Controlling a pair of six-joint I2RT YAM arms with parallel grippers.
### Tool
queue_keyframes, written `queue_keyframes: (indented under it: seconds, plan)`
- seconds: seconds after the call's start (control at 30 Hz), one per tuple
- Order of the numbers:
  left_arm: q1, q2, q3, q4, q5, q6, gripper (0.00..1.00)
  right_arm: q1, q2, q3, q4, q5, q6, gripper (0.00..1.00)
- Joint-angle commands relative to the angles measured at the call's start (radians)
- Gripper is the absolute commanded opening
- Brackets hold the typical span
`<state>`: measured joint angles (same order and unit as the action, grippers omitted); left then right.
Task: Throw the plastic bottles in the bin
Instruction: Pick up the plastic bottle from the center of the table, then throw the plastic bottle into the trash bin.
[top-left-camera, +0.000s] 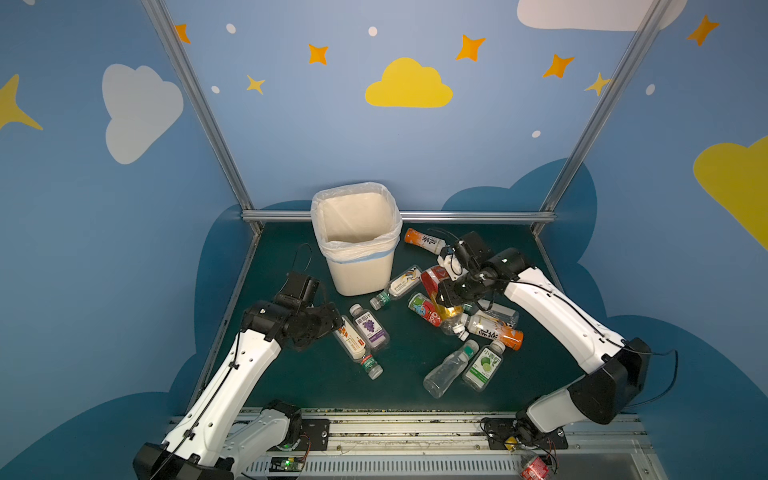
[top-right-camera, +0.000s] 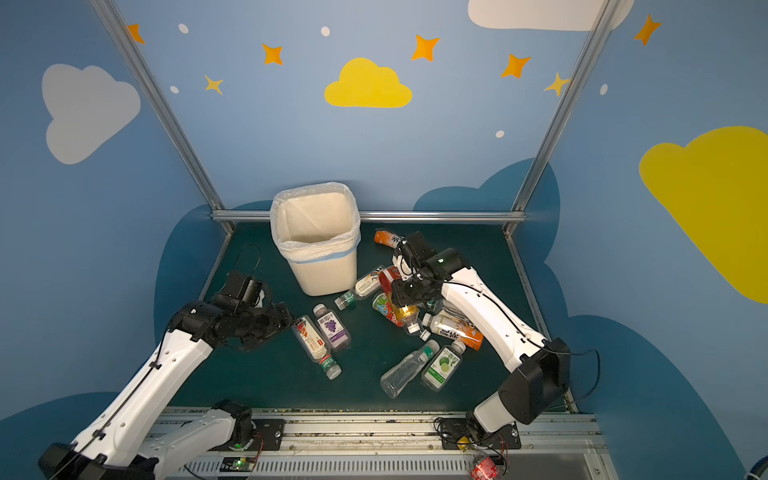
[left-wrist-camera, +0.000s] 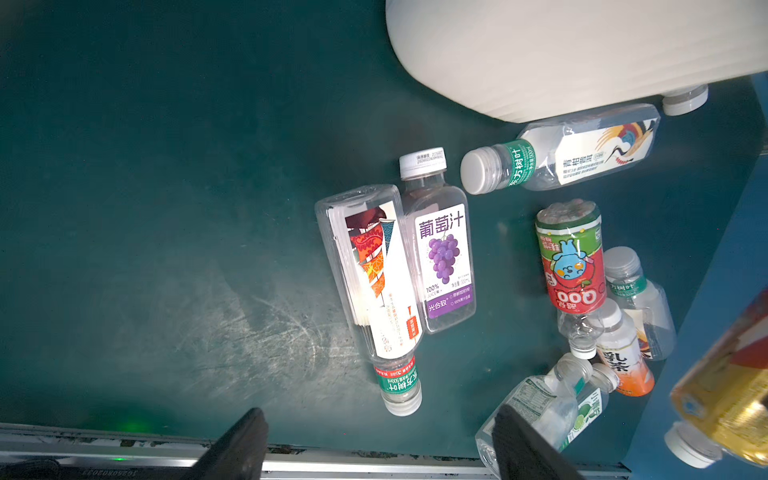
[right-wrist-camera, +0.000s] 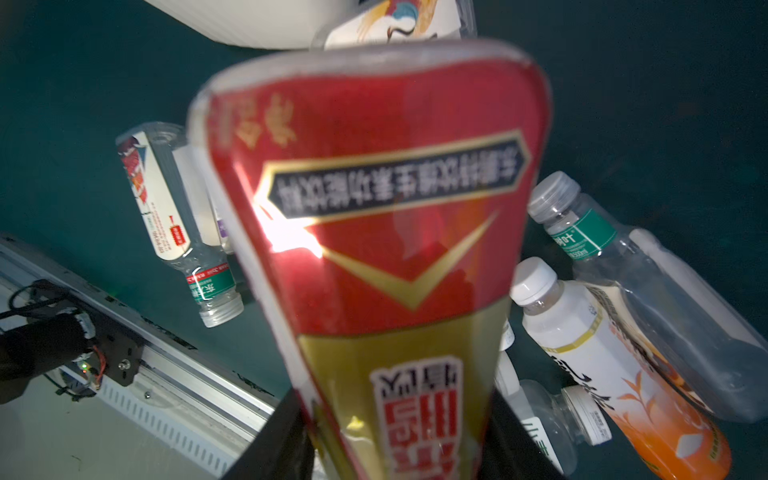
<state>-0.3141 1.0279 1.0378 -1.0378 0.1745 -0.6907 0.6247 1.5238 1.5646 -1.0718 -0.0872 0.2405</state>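
The cream ribbed bin (top-left-camera: 361, 274) with its white liner stands at the back of the green table. My right gripper (right-wrist-camera: 395, 436) is shut on a red and gold bottle (right-wrist-camera: 374, 249), which it holds tilted over the pile (top-left-camera: 434, 286). My left gripper (left-wrist-camera: 374, 440) is open with nothing between its fingers, beside a white-and-orange-labelled bottle (left-wrist-camera: 374, 282) and a purple grape bottle (left-wrist-camera: 444, 257). Several more plastic bottles lie on the table: a crane-labelled one (top-left-camera: 399, 284), a red-green one (top-left-camera: 424, 309), an orange tea one (top-left-camera: 494, 328), a clear one (top-left-camera: 446, 370) and a lime-labelled one (top-left-camera: 484, 365).
An orange bottle (top-left-camera: 424, 240) lies at the back, right of the bin (top-right-camera: 324, 274). An aluminium rail (top-left-camera: 415, 428) runs along the table's front edge. Metal frame posts (top-left-camera: 199, 108) and blue walls close in the sides and back.
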Motion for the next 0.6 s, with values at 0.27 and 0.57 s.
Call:
queue_keyframes:
  seconds: [0.27,0.57]
  plan:
    - [0.005,0.054,0.066,-0.025,0.01,0.045,0.87,0.018,0.58,1.251,0.092,-0.274,0.076,0.91]
    - [0.004,0.059,0.082,-0.064,0.019,0.047,0.87,-0.105,0.551,1.029,0.433,-0.356,0.292,0.92]
